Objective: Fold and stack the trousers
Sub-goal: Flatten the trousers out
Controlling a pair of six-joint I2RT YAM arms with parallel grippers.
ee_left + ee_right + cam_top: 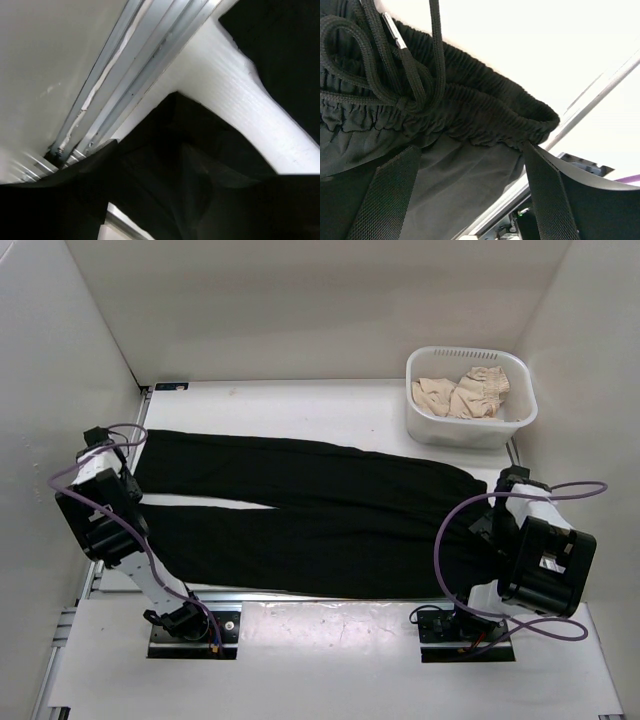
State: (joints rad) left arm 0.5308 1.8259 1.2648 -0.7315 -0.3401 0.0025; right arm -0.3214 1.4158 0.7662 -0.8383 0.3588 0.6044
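The black trousers (pixel 310 515) lie flat across the table, legs to the left and waistband to the right. My left gripper (pixel 110 458) is at the leg hems by the table's left edge. In its wrist view dark cloth (pixel 190 165) fills the lower half and the fingers cannot be told from it. My right gripper (pixel 470 150) is at the elastic waistband (pixel 485 100) with its knotted drawcord (pixel 400 75). Its fingers (pixel 385 200) stand wide apart, open, with waist fabric lying between them.
A white basket (pixel 470 430) holding beige garments (pixel 462 392) stands at the back right. Aluminium rails (pixel 125 75) run along the table's left edge, next to a white wall. White walls enclose the table on three sides.
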